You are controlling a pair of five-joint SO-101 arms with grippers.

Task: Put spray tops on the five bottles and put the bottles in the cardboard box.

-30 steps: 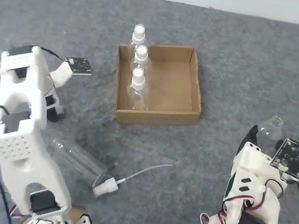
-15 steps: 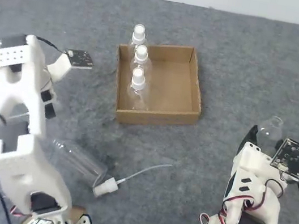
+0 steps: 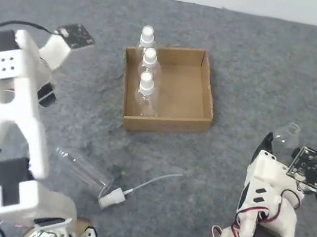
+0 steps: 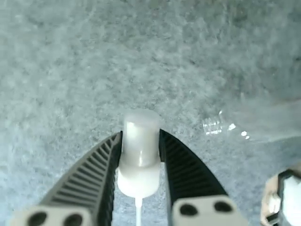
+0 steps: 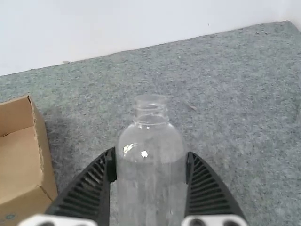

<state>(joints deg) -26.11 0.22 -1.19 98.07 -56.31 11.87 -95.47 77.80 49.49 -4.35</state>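
Left gripper [image 4: 139, 135] pinches a white spray top [image 4: 139, 155] between its ribbed fingers, with the thin tube running back toward the wrist, above the grey carpet [image 4: 70, 56]. In the high view the left arm [image 3: 11, 88] rears tall at the table's left side, wrist bent toward the far side. Right gripper [image 5: 150, 162] clamps an uncapped bottle [image 5: 150, 141] upright, and the right arm [image 3: 270, 198] sits folded low at the near right. The cardboard box [image 3: 202, 95] holds capped bottles [image 3: 146, 83] along its left wall. A lying bottle [image 3: 83, 168] rests beside a loose top [image 3: 112, 198].
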